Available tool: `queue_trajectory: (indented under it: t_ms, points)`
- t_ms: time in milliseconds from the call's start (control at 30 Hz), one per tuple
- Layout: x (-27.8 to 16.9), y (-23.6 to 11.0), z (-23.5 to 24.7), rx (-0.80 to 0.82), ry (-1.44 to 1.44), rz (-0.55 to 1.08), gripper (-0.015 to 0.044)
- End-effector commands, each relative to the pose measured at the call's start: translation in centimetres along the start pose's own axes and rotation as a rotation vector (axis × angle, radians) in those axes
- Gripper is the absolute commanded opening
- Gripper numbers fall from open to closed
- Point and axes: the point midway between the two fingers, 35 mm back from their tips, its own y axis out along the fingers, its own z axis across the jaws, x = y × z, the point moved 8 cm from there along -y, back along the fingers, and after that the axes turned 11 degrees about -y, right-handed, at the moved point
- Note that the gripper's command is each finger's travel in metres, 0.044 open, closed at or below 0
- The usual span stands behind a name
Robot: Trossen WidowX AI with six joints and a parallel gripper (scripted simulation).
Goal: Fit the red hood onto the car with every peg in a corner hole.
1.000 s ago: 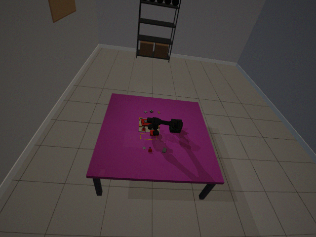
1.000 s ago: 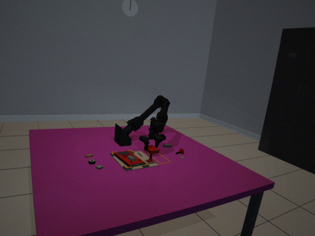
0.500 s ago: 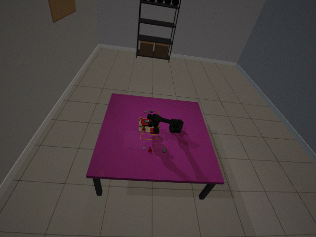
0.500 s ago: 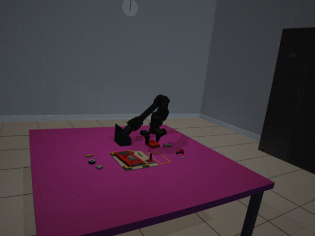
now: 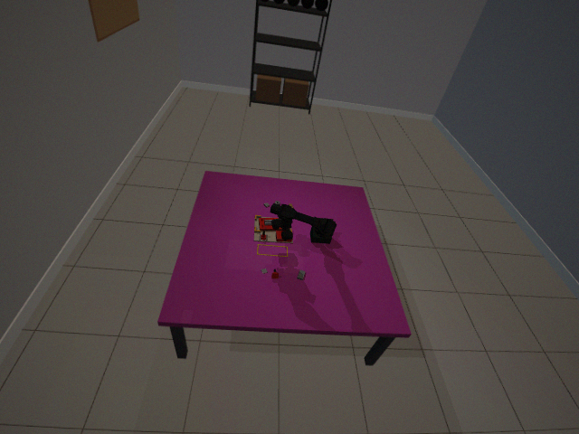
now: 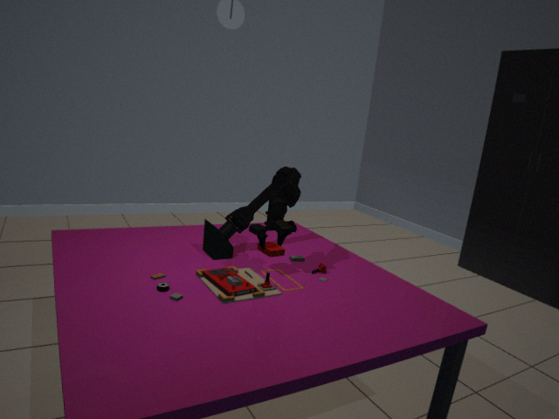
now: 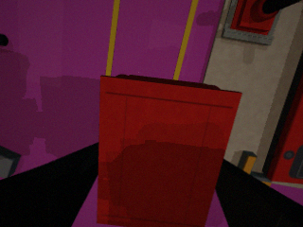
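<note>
hood [image 7: 163,151]: smooth matt red | table [image 6: 135,352]: smooth matt magenta

Arm [image 6: 252,207] all matte black, boxy base [image 6: 216,245], chunky dark gripper [image 6: 272,235]

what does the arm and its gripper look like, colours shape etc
The arm is matte black all over, built of chunky rounded links, and rises from a black wedge-shaped base. The gripper is black too, with two stubby parallel fingers that look like broad dark wedges in the wrist view. No cables, labels or coloured markings can be made out in this dim light.
</note>
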Motion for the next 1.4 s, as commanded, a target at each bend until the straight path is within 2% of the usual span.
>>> queue_trajectory:
  t_ms: [0, 1367]
  points:
    - [0.0, 0.0, 0.0, 0.0, 0.0, 0.0, 0.0]
    - [3.8, -1.1, -10.0, -0.019, -0.015, -0.002, 0.0]
